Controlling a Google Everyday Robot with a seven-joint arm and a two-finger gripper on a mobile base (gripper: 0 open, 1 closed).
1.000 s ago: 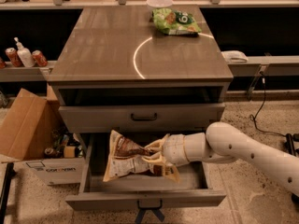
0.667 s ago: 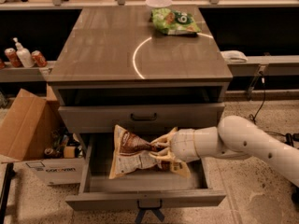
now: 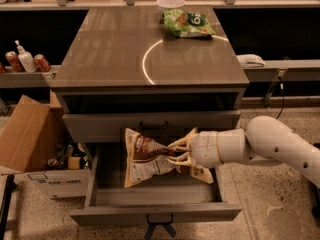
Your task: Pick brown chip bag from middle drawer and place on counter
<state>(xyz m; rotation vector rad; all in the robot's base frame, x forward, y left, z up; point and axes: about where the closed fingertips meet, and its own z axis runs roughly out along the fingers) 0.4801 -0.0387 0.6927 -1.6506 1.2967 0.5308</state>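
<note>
The brown chip bag [image 3: 145, 156] is pinched in its middle by my gripper [image 3: 176, 152], which reaches in from the right on a white arm. The bag hangs lifted above the floor of the open middle drawer [image 3: 150, 196], its top edge level with the closed drawer face above. The gripper's tan fingers [image 3: 181, 143] are shut on the bag's crumpled centre. The bag's right end shows below the gripper. The counter [image 3: 120, 49] is the grey-brown slab on top of the cabinet, with a white curved reflection.
A green chip bag [image 3: 187, 23] and a white bowl [image 3: 170, 3] sit at the counter's back. The closed drawer face with a black handle [image 3: 155, 126] is right behind the bag. An open cardboard box [image 3: 35, 144] stands at left; cans and a bottle [image 3: 25, 61] sit on a side shelf.
The gripper and the brown chip bag have risen and shifted slightly right; the bag now hangs higher above the drawer floor, near the upper drawer face.
</note>
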